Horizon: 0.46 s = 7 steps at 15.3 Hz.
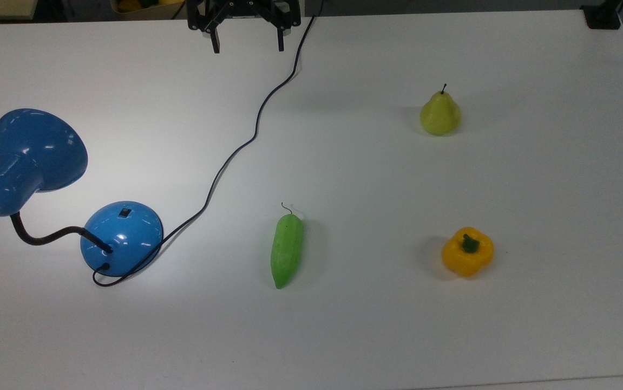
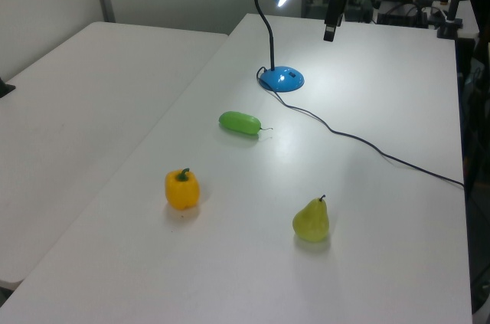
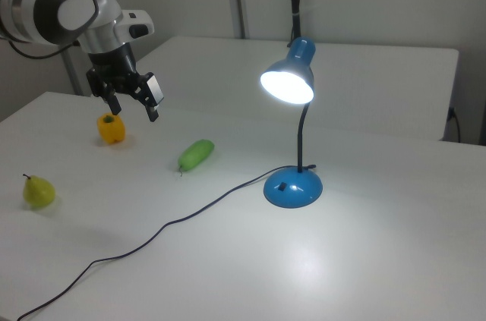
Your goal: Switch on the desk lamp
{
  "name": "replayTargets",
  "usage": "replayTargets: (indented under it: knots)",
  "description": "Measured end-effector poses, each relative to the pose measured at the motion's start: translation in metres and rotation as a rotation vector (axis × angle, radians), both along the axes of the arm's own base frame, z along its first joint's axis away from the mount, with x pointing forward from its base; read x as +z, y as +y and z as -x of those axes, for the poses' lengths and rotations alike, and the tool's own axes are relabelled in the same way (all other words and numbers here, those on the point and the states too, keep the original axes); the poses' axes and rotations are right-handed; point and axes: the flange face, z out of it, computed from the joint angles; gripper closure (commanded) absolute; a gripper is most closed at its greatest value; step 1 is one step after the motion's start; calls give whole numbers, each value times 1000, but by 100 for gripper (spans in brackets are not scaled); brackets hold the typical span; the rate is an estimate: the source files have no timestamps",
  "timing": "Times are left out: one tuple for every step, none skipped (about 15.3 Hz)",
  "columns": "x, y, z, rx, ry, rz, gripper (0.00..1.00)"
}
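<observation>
from the top view, the glossy blue desk lamp (image 1: 100,216) sits at about nine o'clock on the white table (image 1: 376,336), its round domed base (image 1: 122,237) under a bent black neck and its small black switch (image 1: 124,212) facing up. the black two-finger gripper (image 1: 247,49) hangs at twelve o'clock, fingers spread wide, holding nothing, well apart from the lamp. a thin black cord (image 1: 246,138) snakes from the base to the far edge, passing just beside the gripper.

in the left view the lamp stands at twelve o'clock with its shade glowing, and the gripper hovers high at one o'clock.

in the right view the bulb shines brightly, so i'd say the job is done. a soft green cucumber (image 3: 196,154), a yellow bell pepper (image 3: 111,129) and a green pear (image 3: 37,191) lie around.

the risk now, i reckon: a low sweep could snag that cord and drag the lamp, or a second press would switch it off.
</observation>
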Motion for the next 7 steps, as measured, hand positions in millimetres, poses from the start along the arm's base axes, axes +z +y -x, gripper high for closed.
replayTargets:
  knots:
    - [0, -1, 0, 9, 0, 1, 0]
    - [0, -1, 0, 12, 1, 2, 0]
    - [-1, -1, 0, 14, 5, 2, 0]
    - [-2, -1, 1, 16, 14, 3, 0]
    - [-2, -1, 2, 18, 22, 4, 0]
    - [-3, -1, 2, 20, 25, 4, 0]
    - [-3, -1, 2, 21, 27, 5, 0]
